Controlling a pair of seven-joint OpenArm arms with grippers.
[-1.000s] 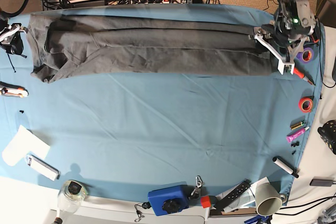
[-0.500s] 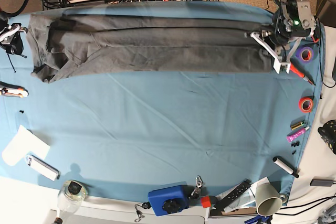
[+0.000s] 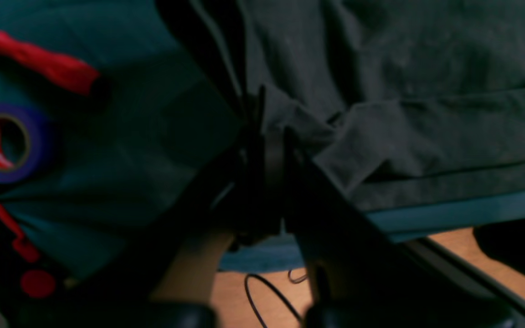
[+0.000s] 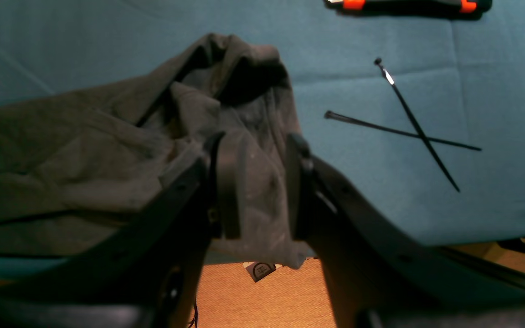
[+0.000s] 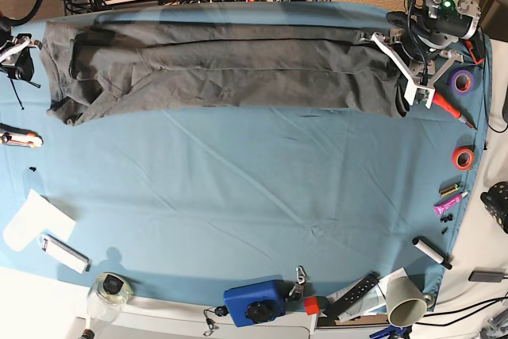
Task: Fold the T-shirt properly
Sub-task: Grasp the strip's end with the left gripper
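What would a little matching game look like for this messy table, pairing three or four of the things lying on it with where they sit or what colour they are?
Things:
1. dark charcoal-grey cotton T-shirt
2. purple roll of tape
3. orange-red roll of tape
4. blue box with a black knob

Descriptions:
A. near edge of the table, in the middle
B. stretched in a long band along the far edge
C. right side, beside the arm's white jaws
D. right edge, nearer the camera than the other roll

Pairs: 1-B, 2-C, 3-D, 4-A
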